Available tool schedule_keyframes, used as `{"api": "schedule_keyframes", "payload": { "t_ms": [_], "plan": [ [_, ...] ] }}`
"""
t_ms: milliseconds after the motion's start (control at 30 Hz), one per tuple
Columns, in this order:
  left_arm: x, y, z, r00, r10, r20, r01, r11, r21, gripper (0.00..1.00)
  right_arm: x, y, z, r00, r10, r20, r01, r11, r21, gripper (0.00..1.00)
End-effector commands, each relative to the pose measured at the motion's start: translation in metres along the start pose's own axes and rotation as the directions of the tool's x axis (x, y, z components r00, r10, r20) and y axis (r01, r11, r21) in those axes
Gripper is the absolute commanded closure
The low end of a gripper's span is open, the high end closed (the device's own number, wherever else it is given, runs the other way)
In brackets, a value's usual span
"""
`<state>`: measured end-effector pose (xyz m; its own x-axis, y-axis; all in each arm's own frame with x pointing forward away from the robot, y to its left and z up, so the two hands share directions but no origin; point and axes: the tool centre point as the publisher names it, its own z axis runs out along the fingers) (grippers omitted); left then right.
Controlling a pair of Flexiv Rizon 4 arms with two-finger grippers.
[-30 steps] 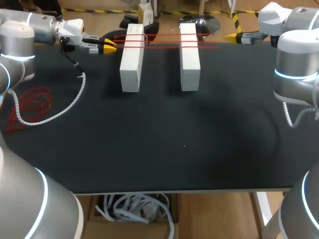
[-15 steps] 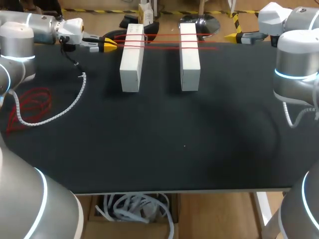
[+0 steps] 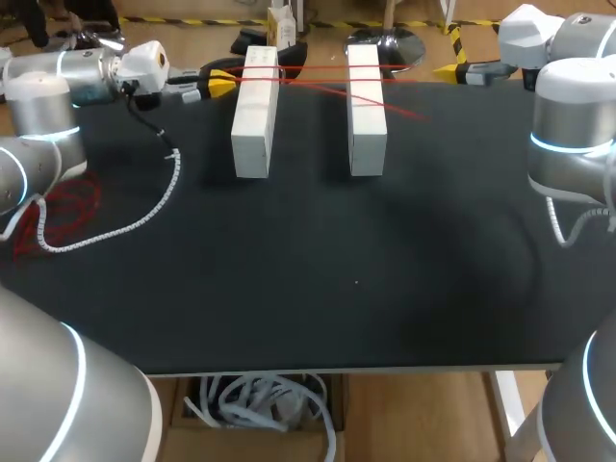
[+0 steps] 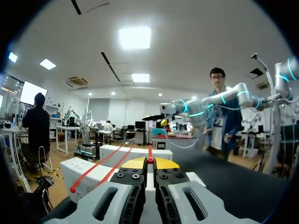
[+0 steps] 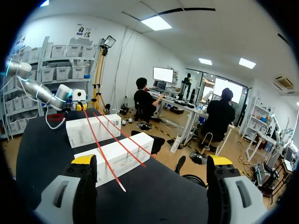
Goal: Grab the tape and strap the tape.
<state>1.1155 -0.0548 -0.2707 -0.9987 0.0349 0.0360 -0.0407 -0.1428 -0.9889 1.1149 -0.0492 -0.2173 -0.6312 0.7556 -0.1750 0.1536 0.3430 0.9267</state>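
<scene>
Two long white blocks (image 3: 255, 111) (image 3: 366, 106) lie side by side at the table's far edge. Thin red tape (image 3: 327, 89) runs across both of them in a few strands, one of which slants. My left gripper (image 3: 219, 85) hovers just left of the left block, shut on the tape's end (image 4: 150, 160), and the strand leads straight ahead from its tips. In the right wrist view the blocks (image 5: 96, 130) (image 5: 119, 156) and the tape (image 5: 112, 140) lie ahead of my right gripper (image 5: 152, 161), which stands open and empty at the far right (image 3: 452, 70).
A loose heap of red tape (image 3: 67, 207) lies at the table's left, beside a white coiled cable (image 3: 144, 207) that hangs from my left arm. The near half of the black table (image 3: 356, 289) holds nothing else.
My left gripper closed on the tape's end and shifted up and slightly right. The nearer strand, once parallel to the others, now slants across the blocks. The right arm has not moved.
</scene>
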Motion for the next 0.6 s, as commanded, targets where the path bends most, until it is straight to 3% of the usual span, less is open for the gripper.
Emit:
{"api": "schedule_keyframes", "payload": {
  "t_ms": [33, 300, 600],
  "plan": [
    [0.019, -0.023, 0.006, 0.996, -0.001, 0.087, 0.002, 1.000, -0.005, 1.00, 0.000, 0.000, -0.001, 1.000, 0.000, -0.001, 0.000, 1.000, 0.002, 0.00],
    [0.032, -0.058, 0.014, 0.993, -0.012, 0.117, 0.009, 1.000, 0.027, 1.00, 0.000, 0.000, -0.001, 1.000, 0.000, -0.001, 0.000, 1.000, 0.002, 0.00],
    [0.049, -0.078, 0.017, 0.990, -0.024, 0.140, 0.020, 0.999, 0.035, 1.00, 0.000, 0.000, -0.001, 1.000, 0.000, -0.001, 0.000, 1.000, 0.002, 0.00]
  ]
}}
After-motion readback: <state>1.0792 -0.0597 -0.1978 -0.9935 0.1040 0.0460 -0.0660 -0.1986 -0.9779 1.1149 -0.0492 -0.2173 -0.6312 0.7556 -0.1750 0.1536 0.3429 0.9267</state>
